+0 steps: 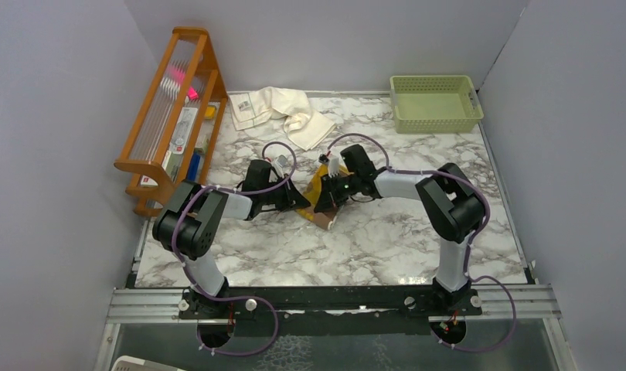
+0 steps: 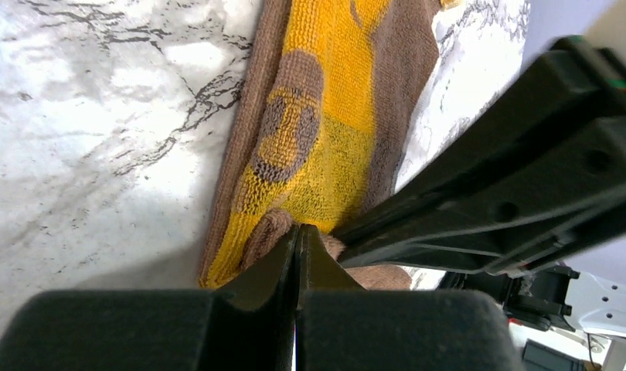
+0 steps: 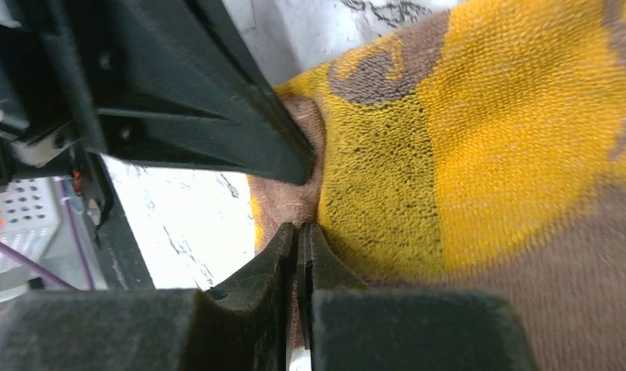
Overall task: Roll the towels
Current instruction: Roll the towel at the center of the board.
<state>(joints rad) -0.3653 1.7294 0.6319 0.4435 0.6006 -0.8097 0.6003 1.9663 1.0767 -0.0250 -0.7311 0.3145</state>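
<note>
The brown towel (image 1: pixel 324 202) with its mustard-yellow side up lies partly folded at the middle of the marble table (image 1: pixel 387 239). My left gripper (image 1: pixel 300 202) is shut on its near brown edge, seen close in the left wrist view (image 2: pixel 298 230) against the towel (image 2: pixel 325 116). My right gripper (image 1: pixel 335 192) is shut on the same end of the towel (image 3: pixel 488 116), with brown cloth pinched between its jaws (image 3: pixel 300 228). The two grippers sit almost tip to tip. The cream towel (image 1: pixel 283 112) with its label patch lies crumpled at the back.
A wooden rack (image 1: pixel 175 116) holding small items stands along the left wall. A green perforated basket (image 1: pixel 435 103) sits at the back right. Grey walls close in the table on three sides.
</note>
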